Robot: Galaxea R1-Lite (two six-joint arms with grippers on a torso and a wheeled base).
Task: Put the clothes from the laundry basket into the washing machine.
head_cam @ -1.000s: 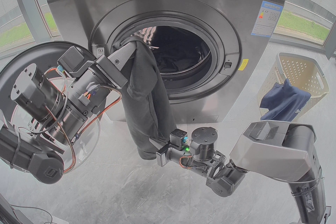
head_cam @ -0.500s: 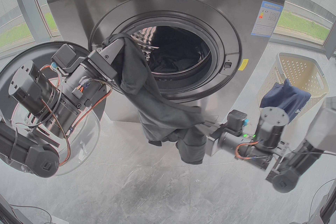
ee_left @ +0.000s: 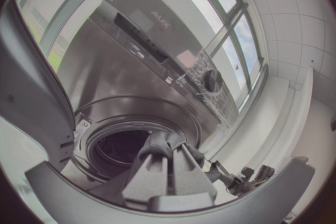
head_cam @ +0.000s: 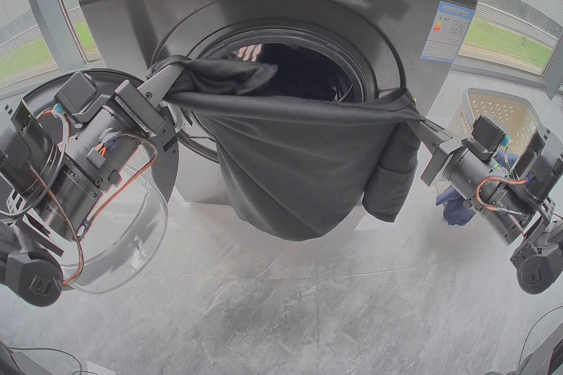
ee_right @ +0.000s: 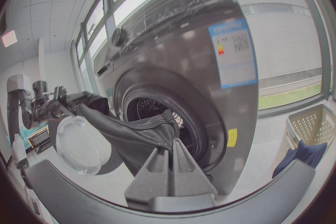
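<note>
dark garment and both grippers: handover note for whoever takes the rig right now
Left gripper: shut on one end of the dark garment.
Right gripper: shut on the other end.
Garment hangs stretched between them across the open mouth of the washing machine, not inside.
Done: door open, garment out of the laundry basket.
Remaining: feed it in, then the blue garment draped on the basket.

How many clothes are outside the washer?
2: a dark grey garment stretched between left gripper and right gripper; a navy blue garment in the beige plastic basket. Others may be hidden.
</note>
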